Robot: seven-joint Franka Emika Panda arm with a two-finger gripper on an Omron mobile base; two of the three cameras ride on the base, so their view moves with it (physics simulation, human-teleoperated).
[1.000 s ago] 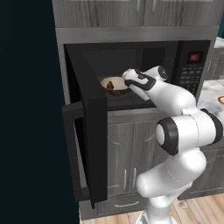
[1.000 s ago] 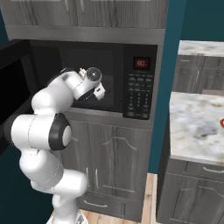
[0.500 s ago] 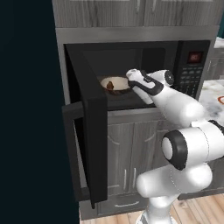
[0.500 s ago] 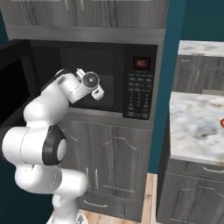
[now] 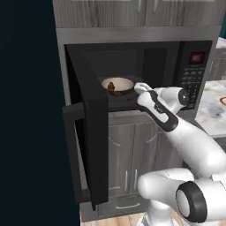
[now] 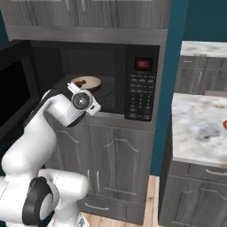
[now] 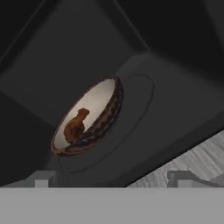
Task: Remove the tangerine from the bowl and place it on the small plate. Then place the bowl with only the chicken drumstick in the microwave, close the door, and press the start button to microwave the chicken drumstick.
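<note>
Gripper [image 5: 137, 86]: at centre frame of the left base view, just right of the bowl, at the mouth of the microwave [image 5: 145, 73]. In the hand view its fingertips [image 7: 41, 180] stand wide apart and carry nothing.

Bowl [image 5: 117, 84]: on the microwave floor, upper centre of the left base view; in the hand view it sits on the turntable ring, centre-left. Chicken drumstick [image 7: 75, 125]: inside the bowl, alone; no tangerine seen in it.

Door [image 5: 90, 132]: swung fully open, left of frame.

Handling, as judged: the bowl looks rigid and light; the rim is the only sound hold. The drumstick lies loose and would roll if the bowl tipped. The door is stiff and hinged; push its outer face near the free edge.
</note>
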